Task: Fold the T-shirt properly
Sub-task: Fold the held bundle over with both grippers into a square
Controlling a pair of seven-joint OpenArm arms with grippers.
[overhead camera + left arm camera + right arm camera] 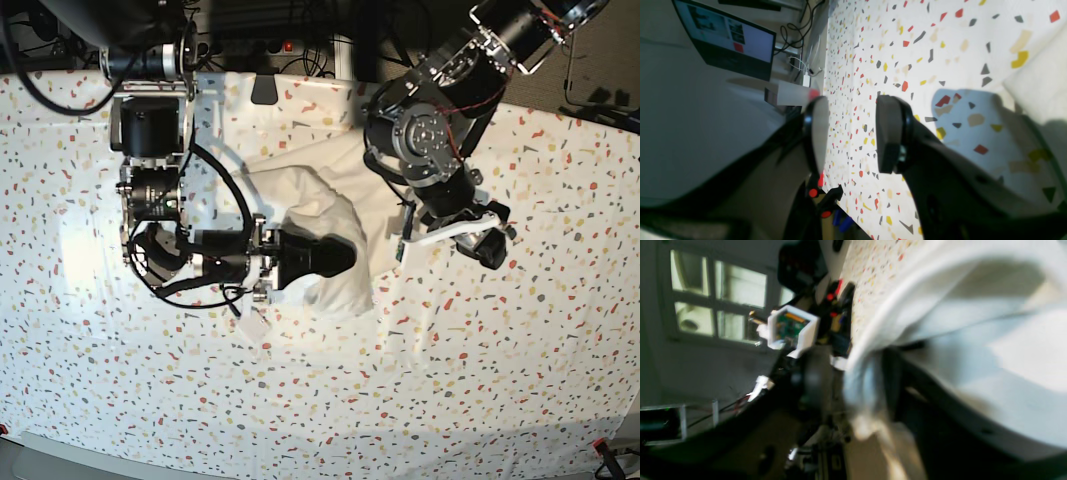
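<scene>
The T-shirt [325,195] lies in a crumpled white heap at the table's middle, plain side showing. My right gripper [345,258] reaches in from the left over the heap's lower part. In the blurred right wrist view its fingers [810,380] stand apart, with a fold of the T-shirt [973,350] hanging loosely between them. My left gripper [492,248] hovers just right of the heap. In the left wrist view my left gripper [853,133] is open over the speckled cloth with nothing between its fingers, and a plain white edge of the T-shirt [1040,90] shows at the right.
A speckled tablecloth [500,380] covers the whole table. Beyond the table's edge are a laptop screen [726,40], cables [796,30] and red-knobbed clamps [816,193]. Both arms' bulky bodies [150,130] stand over the back of the table.
</scene>
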